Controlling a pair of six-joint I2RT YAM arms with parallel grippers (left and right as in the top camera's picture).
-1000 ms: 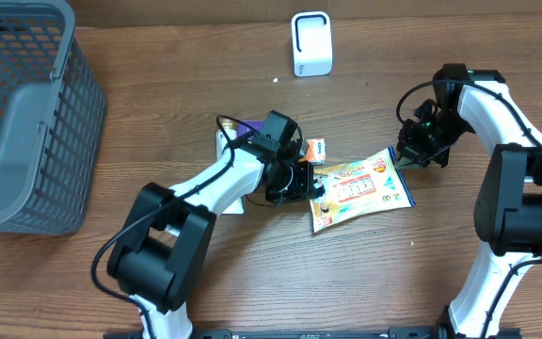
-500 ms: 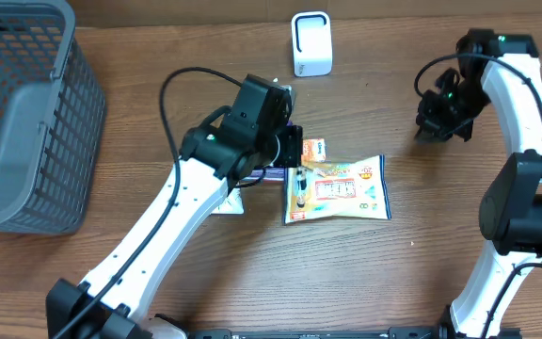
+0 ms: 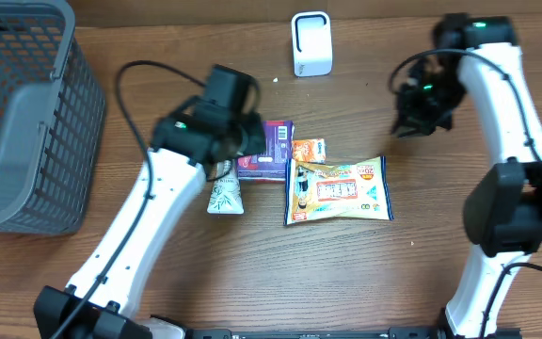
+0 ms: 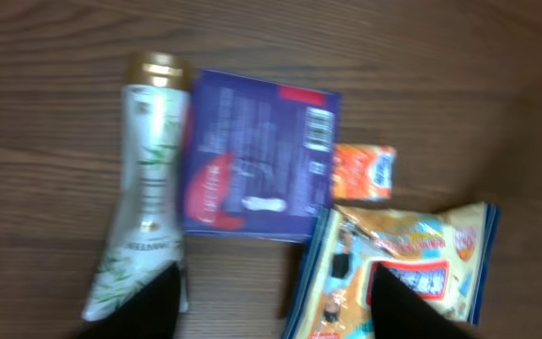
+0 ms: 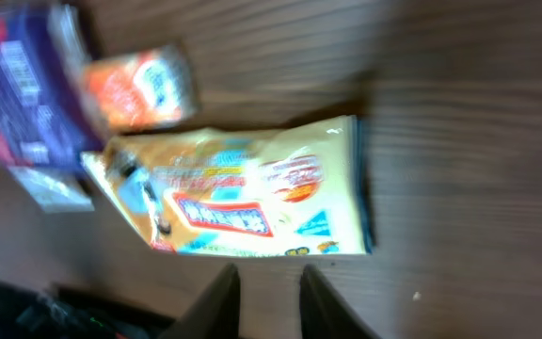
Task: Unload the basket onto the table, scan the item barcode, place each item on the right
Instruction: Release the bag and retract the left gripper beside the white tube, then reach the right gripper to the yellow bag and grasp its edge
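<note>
Several items lie together mid-table: a yellow snack bag (image 3: 337,190) (image 4: 412,264) (image 5: 243,198), a purple packet (image 3: 264,162) (image 4: 252,155) with a barcode (image 4: 319,129) showing near its edge, a small orange packet (image 3: 308,150) (image 4: 363,172) and a white tube (image 3: 224,193) (image 4: 144,207). The white scanner (image 3: 310,43) stands at the back. My left gripper (image 3: 236,149) (image 4: 276,311) hovers above the tube and purple packet, open and empty. At the right my right gripper (image 3: 406,127) (image 5: 273,303) hangs above bare table beside the snack bag, open a little and holding nothing.
A grey mesh basket (image 3: 22,113) fills the far left of the table. The wooden table (image 3: 280,273) runs bare in front of the items and between the snack bag and the right arm.
My left gripper let go of the snack bag, opened, and rose back and to the left. The bag now lies square. My right gripper opened slightly and rose.
</note>
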